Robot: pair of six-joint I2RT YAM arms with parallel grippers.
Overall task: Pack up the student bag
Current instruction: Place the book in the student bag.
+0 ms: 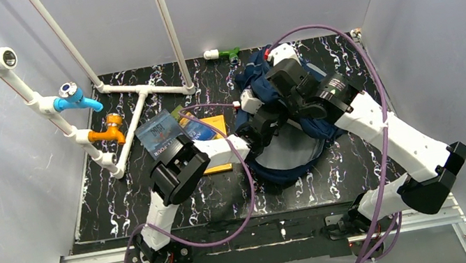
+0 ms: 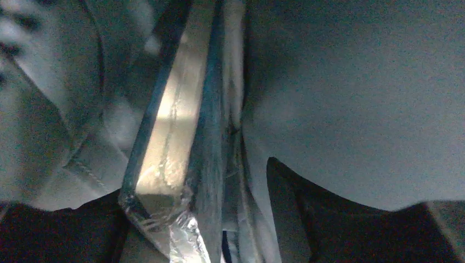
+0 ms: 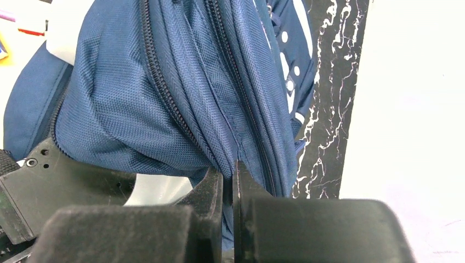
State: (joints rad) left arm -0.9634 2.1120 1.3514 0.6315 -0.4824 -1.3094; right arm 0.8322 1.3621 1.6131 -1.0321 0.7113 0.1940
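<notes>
The student bag (image 1: 253, 75) lies right of centre on the table (image 1: 122, 205). The right gripper (image 3: 228, 175) is clamped on a fold of its fabric, apparently to keep the mouth open. The left gripper (image 1: 269, 120) reaches inside beside a wrapped book (image 2: 181, 137); its jaws are parted.

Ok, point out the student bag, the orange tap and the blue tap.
student bag (image 3: 120, 98): right wrist view, navy side fabric.
orange tap (image 1: 109, 131): top view, its body.
blue tap (image 1: 78, 99): top view, its body.
</notes>
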